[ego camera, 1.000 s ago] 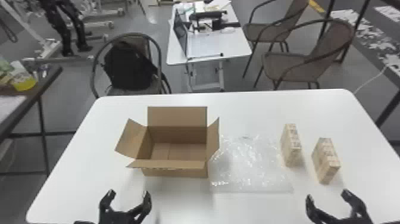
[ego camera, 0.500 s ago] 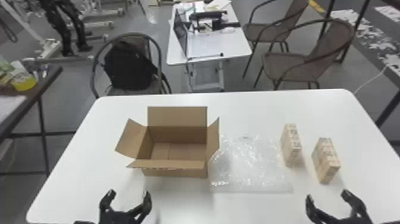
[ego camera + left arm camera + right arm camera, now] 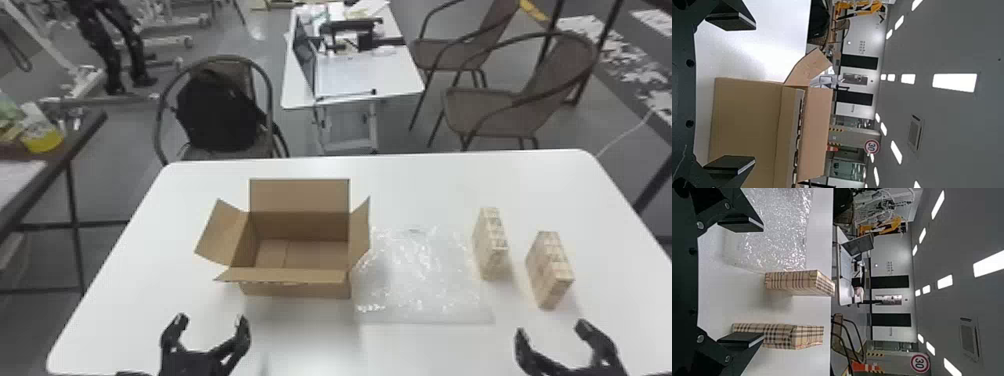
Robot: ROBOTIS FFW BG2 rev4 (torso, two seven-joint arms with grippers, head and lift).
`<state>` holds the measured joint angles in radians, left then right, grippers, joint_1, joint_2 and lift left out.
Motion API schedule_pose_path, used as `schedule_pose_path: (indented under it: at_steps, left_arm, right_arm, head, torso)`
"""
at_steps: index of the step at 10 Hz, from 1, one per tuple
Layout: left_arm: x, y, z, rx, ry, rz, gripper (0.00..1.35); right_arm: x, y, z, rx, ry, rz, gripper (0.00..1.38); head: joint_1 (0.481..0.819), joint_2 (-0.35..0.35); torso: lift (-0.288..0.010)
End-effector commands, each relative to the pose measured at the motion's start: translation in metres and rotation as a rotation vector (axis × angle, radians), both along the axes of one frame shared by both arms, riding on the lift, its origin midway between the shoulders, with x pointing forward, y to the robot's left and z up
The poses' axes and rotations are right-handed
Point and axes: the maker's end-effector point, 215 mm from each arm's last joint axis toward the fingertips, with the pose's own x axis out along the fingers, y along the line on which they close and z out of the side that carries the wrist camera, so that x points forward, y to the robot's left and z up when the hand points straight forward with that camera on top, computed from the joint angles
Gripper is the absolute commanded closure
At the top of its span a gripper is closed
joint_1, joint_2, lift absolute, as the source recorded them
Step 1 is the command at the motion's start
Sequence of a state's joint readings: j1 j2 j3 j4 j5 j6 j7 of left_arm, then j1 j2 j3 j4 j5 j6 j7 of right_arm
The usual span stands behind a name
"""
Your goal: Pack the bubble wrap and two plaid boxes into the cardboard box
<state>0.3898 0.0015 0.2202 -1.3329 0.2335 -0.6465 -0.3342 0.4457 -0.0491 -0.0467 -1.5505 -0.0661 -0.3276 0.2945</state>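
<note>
Left gripper (image 3: 212, 320) and right gripper (image 3: 551, 330) are held near, spread and empty, presumably so bubble wrap (image 3: 425, 270) and plaid boxes (image 3: 490, 245) can be packed into cardboard box (image 3: 300, 289), left.

A black backpack (image 3: 215, 112) sits on a chair (image 3: 263, 80) beyond the white table (image 3: 450, 172).
</note>
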Motion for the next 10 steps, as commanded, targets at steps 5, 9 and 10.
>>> schedule_pose_path:
  at_steps: [5,9,10]
  left_arm:
    - [0.045,0.026,0.078,0.021,-0.073,0.045,0.13]
    - [0.095,0.043,0.067,-0.100,0.078,-0.037,0.17]
    - [0.103,0.053,0.063,-0.105,0.115,-0.054,0.19]
  right_arm:
    - [-0.001,-0.001,-0.002,0.003,0.009,-0.001,0.30]
    - [0.000,0.002,-0.005,0.011,0.016,0.004,0.30]
    - [0.001,0.004,-0.006,0.016,0.020,0.009,0.30]
  head:
    - [0.695,0.178]
    - [0.695,0.175]
    - [0.695,0.179]
  torso:
    - [-0.050]
    - [-0.050]
    - [-0.050]
